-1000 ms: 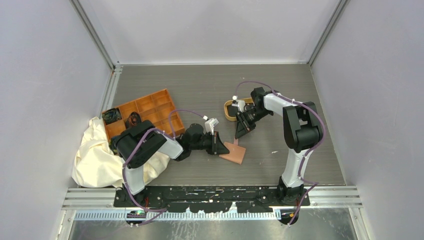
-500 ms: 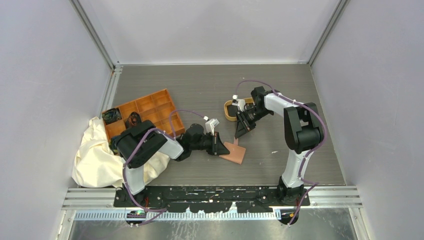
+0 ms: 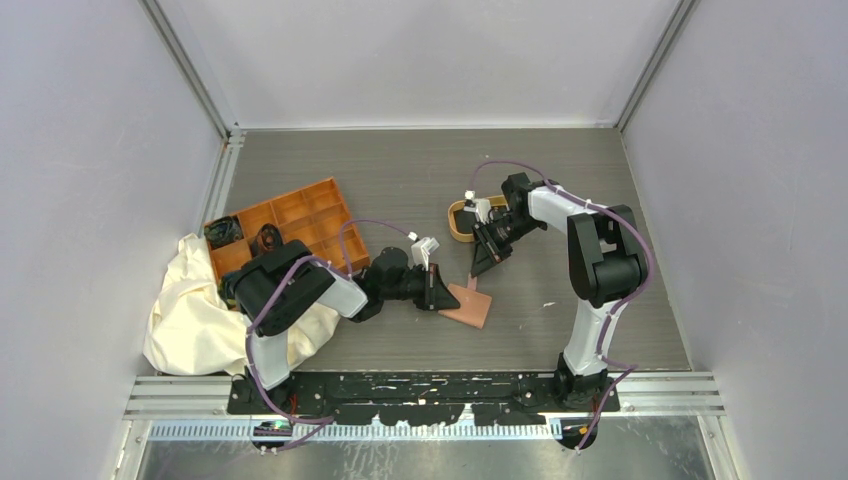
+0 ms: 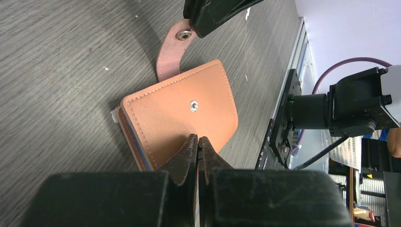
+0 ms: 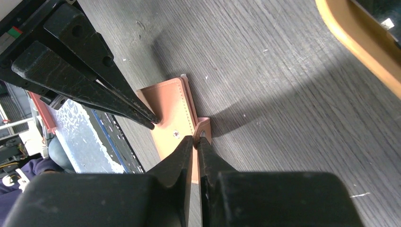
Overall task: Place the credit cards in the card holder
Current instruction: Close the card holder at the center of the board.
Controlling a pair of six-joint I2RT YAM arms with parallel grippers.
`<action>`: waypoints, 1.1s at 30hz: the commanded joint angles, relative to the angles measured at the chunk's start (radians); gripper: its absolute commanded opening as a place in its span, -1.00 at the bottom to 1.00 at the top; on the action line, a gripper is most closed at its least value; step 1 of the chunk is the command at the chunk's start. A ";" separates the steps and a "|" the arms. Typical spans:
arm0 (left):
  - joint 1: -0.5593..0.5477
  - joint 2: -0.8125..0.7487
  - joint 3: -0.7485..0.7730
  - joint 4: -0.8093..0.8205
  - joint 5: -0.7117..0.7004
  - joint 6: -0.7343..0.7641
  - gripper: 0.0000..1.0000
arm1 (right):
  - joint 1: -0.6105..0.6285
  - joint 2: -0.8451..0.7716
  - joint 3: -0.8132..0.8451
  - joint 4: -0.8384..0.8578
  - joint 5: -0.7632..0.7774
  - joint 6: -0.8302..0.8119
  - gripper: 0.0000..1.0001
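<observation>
The card holder (image 4: 184, 113) lies shut on the table (image 4: 56, 61), between the two arms. The left pincer (image 4: 197, 140) is closed tight. Its tips press on the edge of the cover, so it seems to pin the holder down. The right pincer (image 5: 195, 138) is closed on the little snap tab (image 4: 170, 52). The holder looks light, thin and bendy, and its smooth skin may slide on the table. The tab is soft and small, so it should be pulled slowly. Dark credit cards (image 5: 378, 12) sit in the tan tray (image 5: 359, 43) close by. They look thin and stiff, best pinched by an edge
</observation>
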 commanded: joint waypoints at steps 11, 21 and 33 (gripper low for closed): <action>-0.004 0.026 0.013 0.065 0.023 -0.046 -1.00 | 0.039 -0.135 -0.001 -0.052 -0.027 -0.162 -0.98; -0.004 0.032 -0.001 0.097 0.023 -0.076 -1.00 | 0.082 -0.310 -0.160 -0.019 0.029 -0.407 -0.98; -0.003 0.025 -0.006 0.100 0.026 -0.077 -1.00 | 0.202 -0.348 -0.195 0.119 0.218 -0.315 -0.92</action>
